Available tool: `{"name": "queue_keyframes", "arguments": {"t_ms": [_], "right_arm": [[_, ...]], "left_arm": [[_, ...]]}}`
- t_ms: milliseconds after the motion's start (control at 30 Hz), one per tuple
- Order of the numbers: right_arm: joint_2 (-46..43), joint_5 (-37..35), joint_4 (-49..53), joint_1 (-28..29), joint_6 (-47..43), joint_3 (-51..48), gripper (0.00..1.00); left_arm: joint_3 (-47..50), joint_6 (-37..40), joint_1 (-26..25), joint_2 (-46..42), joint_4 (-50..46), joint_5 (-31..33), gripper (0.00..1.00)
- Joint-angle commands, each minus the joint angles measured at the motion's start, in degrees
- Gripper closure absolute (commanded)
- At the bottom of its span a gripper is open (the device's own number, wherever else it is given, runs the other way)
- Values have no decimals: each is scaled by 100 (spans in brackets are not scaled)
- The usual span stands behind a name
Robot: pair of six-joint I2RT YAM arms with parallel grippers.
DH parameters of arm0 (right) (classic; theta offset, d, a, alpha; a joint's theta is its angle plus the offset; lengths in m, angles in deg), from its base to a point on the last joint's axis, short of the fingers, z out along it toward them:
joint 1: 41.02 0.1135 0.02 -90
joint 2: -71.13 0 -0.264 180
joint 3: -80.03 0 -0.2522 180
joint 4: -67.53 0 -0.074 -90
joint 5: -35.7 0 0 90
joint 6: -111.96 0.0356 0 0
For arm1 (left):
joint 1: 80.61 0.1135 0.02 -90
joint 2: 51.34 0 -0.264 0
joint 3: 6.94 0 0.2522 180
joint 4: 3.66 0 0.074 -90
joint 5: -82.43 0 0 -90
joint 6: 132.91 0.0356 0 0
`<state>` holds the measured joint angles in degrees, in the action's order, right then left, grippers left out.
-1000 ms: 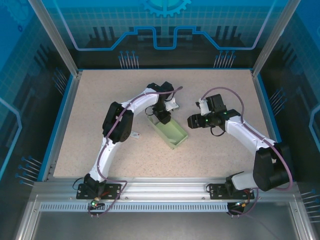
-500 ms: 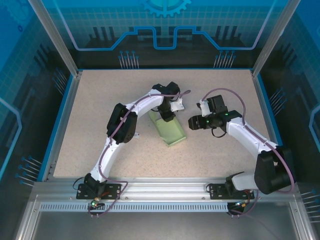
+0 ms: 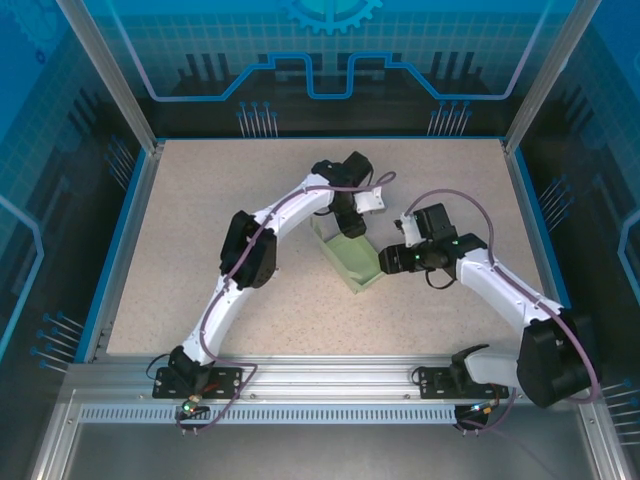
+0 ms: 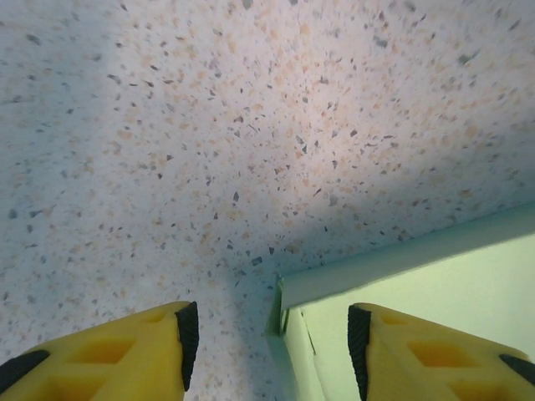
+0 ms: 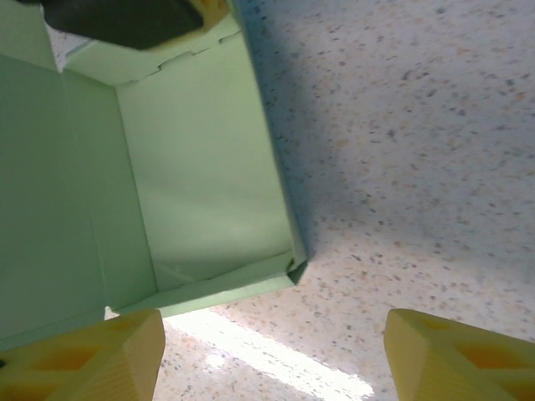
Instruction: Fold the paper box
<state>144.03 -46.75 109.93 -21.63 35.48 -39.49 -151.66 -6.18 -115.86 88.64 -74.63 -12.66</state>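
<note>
The paper box [image 3: 350,262] is a pale mint-green shallow tray lying slantwise at mid-table. My left gripper [image 3: 349,228] hangs over its far end. In the left wrist view that gripper [image 4: 273,347] is open, its black pads [image 4: 189,338] standing either side of a box corner [image 4: 288,305] without touching it. My right gripper [image 3: 386,262] sits just right of the box's near end. It is open [image 5: 272,359], wide, with bare table between its yellow fingers [image 5: 88,359]. The box's inside [image 5: 201,167] and near corner lie just ahead of it.
The speckled tabletop [image 3: 200,250] is bordered by a blue rim [image 3: 120,250] and aluminium posts. A dark part of the left gripper [image 5: 134,17] shows at the top of the right wrist view, over the box's far wall.
My left gripper has opened and let go of the box wall after swinging right with it. The box has turned and shifted right. My right gripper has moved slightly toward the table's near side, up to the box.
</note>
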Motion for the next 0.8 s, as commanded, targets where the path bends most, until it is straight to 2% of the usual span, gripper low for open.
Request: {"name": "queue_keyframes", "arguments": {"t_ms": [0, 267, 433, 567, 767], "right_arm": [[406, 274, -281, 91, 55, 45, 29], [1646, 767, -522, 71, -17, 742, 29], [1604, 1074, -643, 193, 290, 529, 29], [1572, 1120, -768, 458, 611, 402, 30], [1464, 1135, -1294, 1079, 1390, 13, 30]], "left_arm": [[271, -635, 177, -1035, 479, -653, 45], [1357, -2298, 768, -2471, 1389, -970, 43], [2597, -3535, 1228, -3459, 1734, -512, 43], [3990, -4541, 1785, -4414, 2215, -575, 43], [5344, -5177, 2353, -5516, 2549, -416, 41]]}}
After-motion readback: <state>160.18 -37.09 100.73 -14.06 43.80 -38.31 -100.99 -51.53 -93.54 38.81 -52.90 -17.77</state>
